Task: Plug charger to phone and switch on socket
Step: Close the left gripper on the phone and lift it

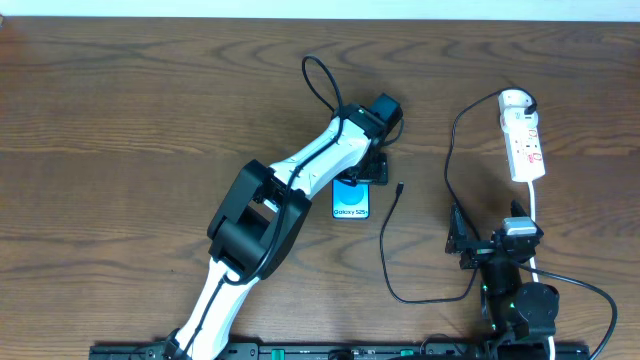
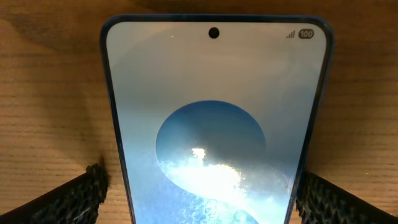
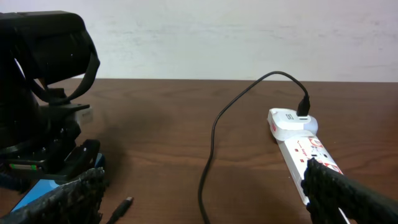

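The overhead view is bright and evenly lit. The brown desk (image 1: pixel 120 120) shows only a mild sheen, and a soft shadow lies beside the left arm (image 1: pixel 300 165). The left wrist view is warmer, with shadow darkening the wood at its upper left corner. The phone (image 2: pixel 214 81) fills that frame, and a white glare patch sits low on its screen with haze around it. In the right wrist view the pale wall is bright, the white socket (image 3: pixel 298 134) is nearly washed out, and the arm is an underexposed black mass.
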